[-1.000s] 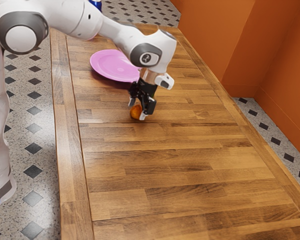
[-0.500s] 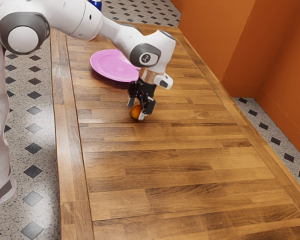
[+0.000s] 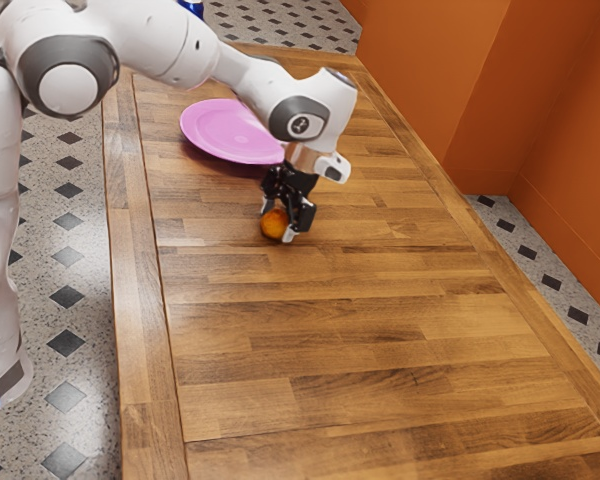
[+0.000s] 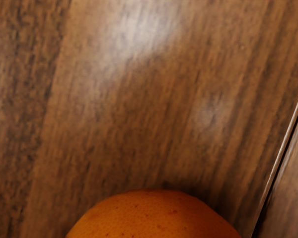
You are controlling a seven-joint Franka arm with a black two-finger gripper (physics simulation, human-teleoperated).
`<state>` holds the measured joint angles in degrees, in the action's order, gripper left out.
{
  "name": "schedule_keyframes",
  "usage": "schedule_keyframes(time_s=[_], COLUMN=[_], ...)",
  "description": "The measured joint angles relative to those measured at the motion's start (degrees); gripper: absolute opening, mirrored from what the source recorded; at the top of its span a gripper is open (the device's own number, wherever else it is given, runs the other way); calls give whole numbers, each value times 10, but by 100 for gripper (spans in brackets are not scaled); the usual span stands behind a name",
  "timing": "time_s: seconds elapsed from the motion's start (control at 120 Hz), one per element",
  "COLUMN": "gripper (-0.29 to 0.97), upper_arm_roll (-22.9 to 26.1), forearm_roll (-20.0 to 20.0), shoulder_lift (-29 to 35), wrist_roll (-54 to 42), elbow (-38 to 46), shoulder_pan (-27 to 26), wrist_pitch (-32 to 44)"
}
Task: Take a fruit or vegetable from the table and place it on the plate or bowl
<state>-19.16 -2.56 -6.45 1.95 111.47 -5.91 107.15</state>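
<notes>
Orange fruit rests on wooden table directly beneath the gripper; its grasp cannot be told.

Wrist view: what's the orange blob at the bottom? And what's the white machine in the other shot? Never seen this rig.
This is a simulator render of one white robot arm with a black two-finger gripper. The exterior view comes from a camera beside the arm, and the wrist view from a camera on its hand, looking down. The blob is a small orange fruit on the wooden table, right under the hand. The gripper is down at the fruit, but I cannot tell whether it is clamped. A pink plate lies farther back.
</notes>
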Motion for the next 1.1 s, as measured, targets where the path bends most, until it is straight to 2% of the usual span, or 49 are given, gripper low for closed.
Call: schedule_keyframes(time_s=[0.117, 0.333, 0.533, 0.592, 0.667, 0.758, 0.825, 0.958, 1.033, 1.1], gripper=[60, 37, 26, 24, 24, 26, 26, 25, 25, 25], upper_arm_roll=[0, 0, 1, 1, 0, -34, -84, -163, -178, -183], forearm_roll=[-7, -12, -9, -6, -4, -3, -3, -2, 6, 11], shoulder_lift=[-7, -6, 6, 19, 27, 29, 29, 29, 30, 30], wrist_roll=[0, 0, 2, 3, 4, 4, 1, -9, -15, -20], elbow=[-5, -4, -6, -31, -106, -203, -245, -269, -273, -273], shoulder_pan=[-1, -2, -3, -3, -3, -20, -34, 4, 32, 35], wrist_pitch=[1, 3, 1, -6, -35, -77, -101, -132, -142, -149])
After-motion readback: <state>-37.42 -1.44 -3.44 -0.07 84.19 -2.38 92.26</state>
